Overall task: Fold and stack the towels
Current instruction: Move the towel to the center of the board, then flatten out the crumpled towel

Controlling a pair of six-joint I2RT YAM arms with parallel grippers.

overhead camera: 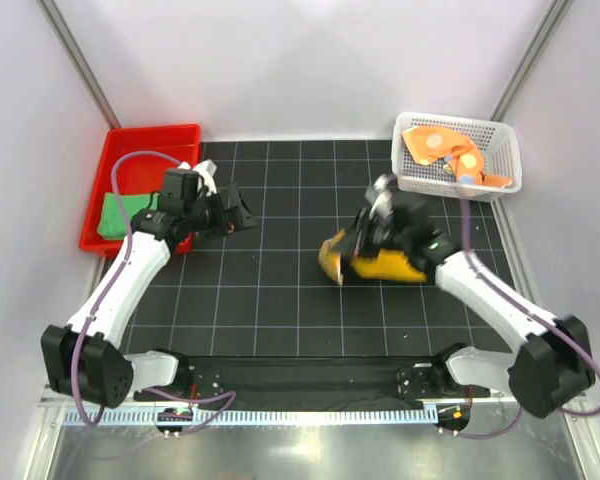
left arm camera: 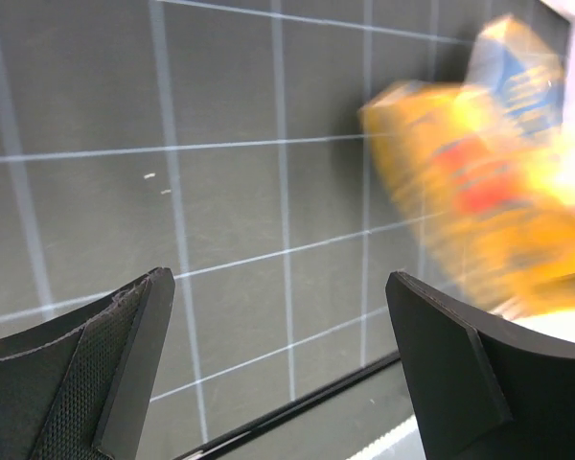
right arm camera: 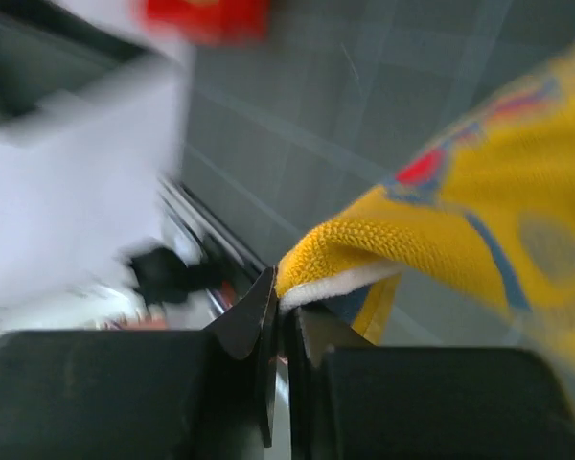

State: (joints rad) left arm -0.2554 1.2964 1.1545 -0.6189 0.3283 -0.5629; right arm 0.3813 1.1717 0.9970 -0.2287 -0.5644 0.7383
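The right claw (right arm camera: 282,305) is pinching the hem of the yellow towel (overhead camera: 380,263) with its jaws fully closed, a fold of yellow pile and a sliver of white backing showing just above the tips. The cloth is hanging in a crumpled bunch under the right wrist, right of centre over the bench (overhead camera: 270,290); whether its lower end is resting on the surface is not clear from above. The left claw (left arm camera: 283,335) is standing wide open with nothing between its jaws, hovering over bare grid on the left half of the bench, and its camera is showing the yellow bundle well apart from it, up and to the right, though blurred. The green towel (overhead camera: 120,215) is lying in the near end of the red tray (overhead camera: 145,140), and the dotted orange towel (overhead camera: 440,148) is sitting rumpled in the white basket (overhead camera: 505,165) at the far right. Judging by this, the work is at an early step: one towel is being brought out for folding, and only the green one is folded yet. The next move is probably calling for the cloth to be spread flat, which would want the free left claw taking a second corner so the two arms can draw the towel open.
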